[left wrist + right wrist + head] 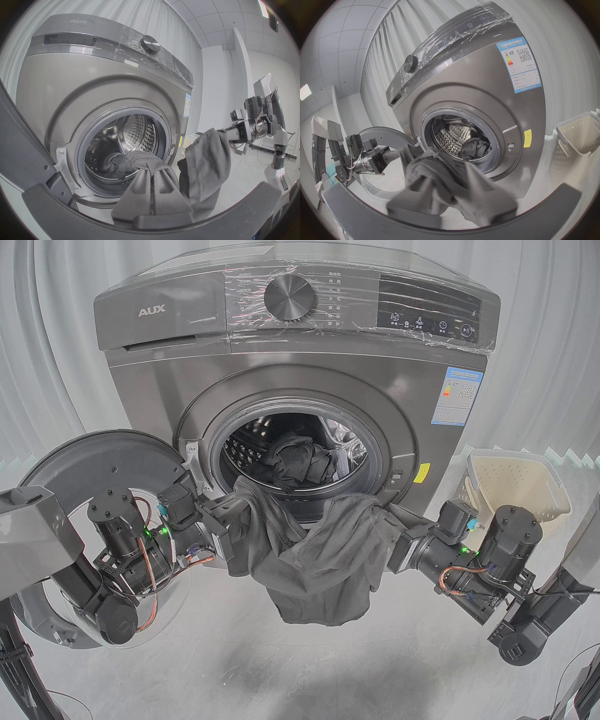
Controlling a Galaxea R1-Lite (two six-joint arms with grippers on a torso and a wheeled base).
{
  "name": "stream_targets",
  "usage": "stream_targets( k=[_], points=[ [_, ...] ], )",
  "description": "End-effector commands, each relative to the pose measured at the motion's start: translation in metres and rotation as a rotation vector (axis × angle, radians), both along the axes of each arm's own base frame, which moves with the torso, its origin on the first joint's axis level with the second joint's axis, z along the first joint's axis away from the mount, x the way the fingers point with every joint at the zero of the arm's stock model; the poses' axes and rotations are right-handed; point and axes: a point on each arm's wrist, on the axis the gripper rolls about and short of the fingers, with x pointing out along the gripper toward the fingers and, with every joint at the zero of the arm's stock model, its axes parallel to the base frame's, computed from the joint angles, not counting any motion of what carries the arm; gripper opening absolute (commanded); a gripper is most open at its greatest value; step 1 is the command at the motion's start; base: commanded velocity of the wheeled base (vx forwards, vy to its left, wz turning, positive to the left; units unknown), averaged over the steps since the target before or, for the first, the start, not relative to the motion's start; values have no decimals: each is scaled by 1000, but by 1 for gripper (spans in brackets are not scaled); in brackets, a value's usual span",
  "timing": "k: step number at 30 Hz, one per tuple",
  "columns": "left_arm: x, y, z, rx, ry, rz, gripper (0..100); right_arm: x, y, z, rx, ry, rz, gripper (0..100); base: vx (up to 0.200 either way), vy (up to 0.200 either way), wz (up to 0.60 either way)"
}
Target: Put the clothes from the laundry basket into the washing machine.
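Grey garment (319, 565): stretched between both grippers just in front of the drum opening's lower rim. Its upper left edge lies over the rim, and its middle sags well below it, above the floor.
Left gripper (153, 187): jaws closed on the garment's left end, near the hinge side of the opening.
Right gripper (450, 187): jaws opening around a bunched fold at the garment's right end, below the opening's right edge.
Washing machine (281, 371): front loader with its drum open.
Black clothing (294, 462): already lying inside the drum, toward the back.
Risk 1: the sagging middle could snag on the rim or door seal, leaving cloth hanging out, if the ends go in without being lifted.
Risk 2: if one side lets go too early, the garment would probably swing down onto the floor.
Door (94, 465): swung wide open beside the left arm, so a sideways move on that side could hit it.
Laundry basket (550, 471): on the floor at the machine's right side, behind the right arm.
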Motion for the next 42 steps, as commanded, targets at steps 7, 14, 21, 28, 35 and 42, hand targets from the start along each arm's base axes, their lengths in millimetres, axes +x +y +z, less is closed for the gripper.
stream_targets(
  k=[7,14,21,28,35,42],
  points=[
    [2,-2,11,-23,-39,10,0,-10,-7,-57,-153,188,2,100,0,0,0],
    [3,-4,13,-29,-44,17,0,-18,-29,-104,-288,363,-33,100,0,0,0],
    [2,-5,13,-32,-44,15,0,-28,-33,-124,-355,424,37,100,0,0,0],
    [2,-6,13,-29,-43,11,0,-8,-15,-114,-293,330,55,100,0,0,0],
    [1,-8,14,-30,-47,5,0,19,6,-107,-219,242,118,100,0,0,0],
    [1,-8,15,-32,-51,5,0,38,21,-105,-184,184,156,100,0,0,0]
  ],
)
